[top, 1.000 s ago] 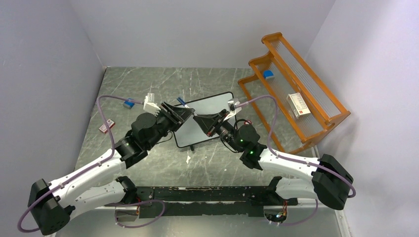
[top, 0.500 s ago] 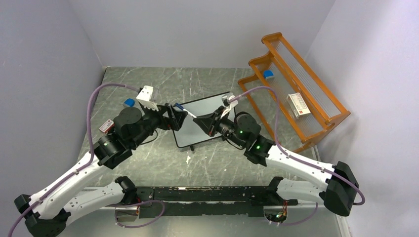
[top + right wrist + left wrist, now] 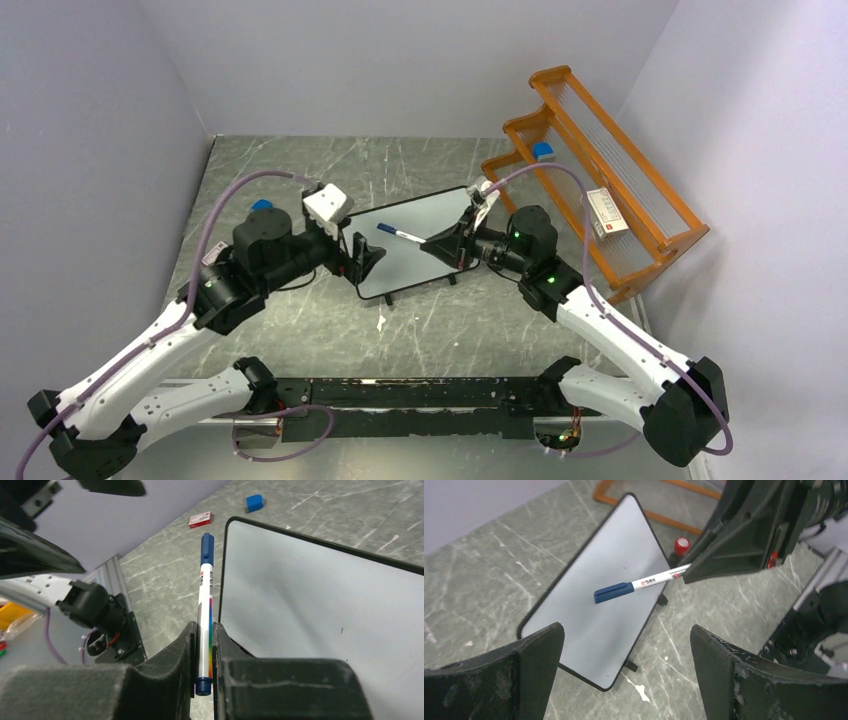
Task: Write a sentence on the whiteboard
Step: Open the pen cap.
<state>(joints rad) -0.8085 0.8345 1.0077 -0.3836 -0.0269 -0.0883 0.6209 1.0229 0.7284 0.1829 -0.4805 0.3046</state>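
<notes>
The whiteboard [image 3: 415,262] lies flat mid-table, black-framed; it also shows in the left wrist view [image 3: 624,555] and the right wrist view [image 3: 320,615]. Its face is blank and no sentence shows on it. My right gripper [image 3: 440,245] is shut on a white marker [image 3: 400,234] with its blue cap on, held level above the board, cap pointing left. The right wrist view shows the marker [image 3: 205,595] clamped between my fingers [image 3: 187,645]. My left gripper [image 3: 365,262] is open and empty at the board's left edge, apart from the marker [image 3: 644,584].
An orange rack [image 3: 600,190] stands at the right with a white box [image 3: 605,212] and a blue block [image 3: 542,151] on it. A blue block [image 3: 261,207] and a small red-and-white box [image 3: 213,256] lie at the left. A red cap [image 3: 682,544] lies beside the board.
Both grippers were together at the marker over the board. My left gripper has drawn back to the left, empty. My right gripper has moved right and keeps the marker.
</notes>
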